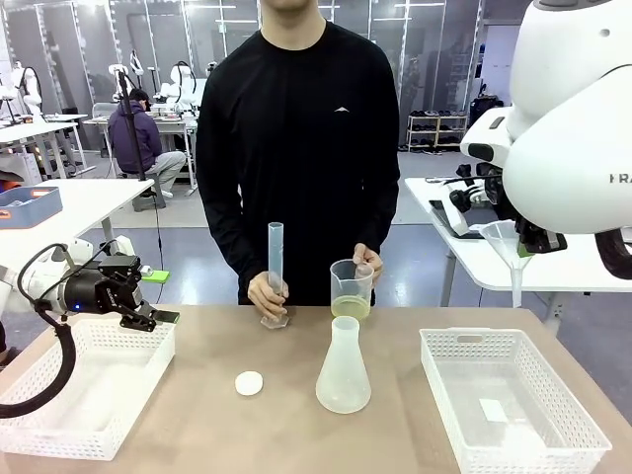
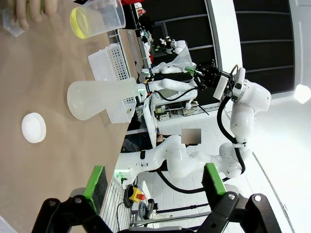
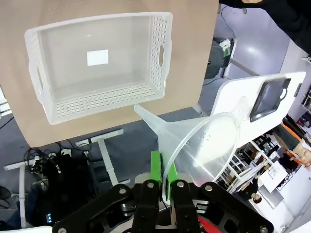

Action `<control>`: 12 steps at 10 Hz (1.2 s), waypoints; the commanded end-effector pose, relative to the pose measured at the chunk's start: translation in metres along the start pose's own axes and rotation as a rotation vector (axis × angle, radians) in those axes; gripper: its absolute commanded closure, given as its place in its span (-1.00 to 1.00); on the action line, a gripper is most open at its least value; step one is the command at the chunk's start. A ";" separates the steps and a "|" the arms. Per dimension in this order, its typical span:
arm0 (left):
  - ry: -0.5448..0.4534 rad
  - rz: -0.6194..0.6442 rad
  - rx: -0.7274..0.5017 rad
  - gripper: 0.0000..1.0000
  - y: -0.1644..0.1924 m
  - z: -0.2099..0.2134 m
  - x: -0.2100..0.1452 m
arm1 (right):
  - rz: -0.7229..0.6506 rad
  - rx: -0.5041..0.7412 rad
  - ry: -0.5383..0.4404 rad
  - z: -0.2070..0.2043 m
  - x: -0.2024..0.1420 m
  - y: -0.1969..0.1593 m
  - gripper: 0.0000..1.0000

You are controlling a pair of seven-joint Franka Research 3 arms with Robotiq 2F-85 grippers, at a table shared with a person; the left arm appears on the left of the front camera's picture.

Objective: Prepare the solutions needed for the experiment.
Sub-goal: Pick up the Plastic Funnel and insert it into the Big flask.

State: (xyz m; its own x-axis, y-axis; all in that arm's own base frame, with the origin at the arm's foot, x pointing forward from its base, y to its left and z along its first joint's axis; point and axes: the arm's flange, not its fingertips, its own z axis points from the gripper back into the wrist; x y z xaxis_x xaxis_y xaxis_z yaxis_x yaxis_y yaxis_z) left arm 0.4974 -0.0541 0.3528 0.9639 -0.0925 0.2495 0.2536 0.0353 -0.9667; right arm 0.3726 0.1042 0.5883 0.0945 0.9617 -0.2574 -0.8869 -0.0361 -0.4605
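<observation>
The solutions show as a shallow pale yellow-green layer [image 1: 351, 307] in a clear beaker [image 1: 353, 281] that the person holds at the table's far edge; the same liquid [image 2: 79, 23] appears in the left wrist view. The person's other hand steadies an upright graduated cylinder [image 1: 276, 259]. An empty conical flask [image 1: 344, 368] stands mid-table, with a white cap [image 1: 249, 383] to its left. My left gripper [image 1: 163, 318] hangs open above the left basket, its jaws [image 2: 154, 180] empty. My right gripper [image 3: 163, 171] is shut on the rim of a clear funnel [image 3: 206, 141], held high at the right [image 1: 509, 245].
A white perforated basket [image 1: 84, 385] sits at the table's left, below my left gripper. Another white basket [image 1: 509, 400] lies at the right, empty apart from a label on its floor [image 3: 97, 57]. Other tables and distant people stand behind the person.
</observation>
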 end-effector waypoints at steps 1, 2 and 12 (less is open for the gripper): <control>0.002 -0.001 0.001 -1.00 -0.002 -0.001 0.000 | 0.005 0.007 0.007 0.001 0.000 -0.006 1.00; 0.002 -0.001 0.001 -1.00 -0.002 -0.001 0.000 | 0.005 0.007 0.007 0.001 0.000 -0.006 1.00; 0.002 -0.001 0.001 -1.00 -0.002 -0.001 0.000 | 0.211 -0.106 -0.269 0.027 0.071 0.036 0.92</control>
State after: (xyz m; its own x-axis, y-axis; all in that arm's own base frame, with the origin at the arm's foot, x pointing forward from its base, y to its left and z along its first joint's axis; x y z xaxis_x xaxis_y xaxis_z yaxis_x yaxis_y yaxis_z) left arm 0.4974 -0.0543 0.3528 0.9639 -0.0928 0.2495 0.2536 0.0352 -0.9667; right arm 0.3422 0.1799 0.5841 -0.1279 0.9744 -0.1847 -0.8412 -0.2052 -0.5003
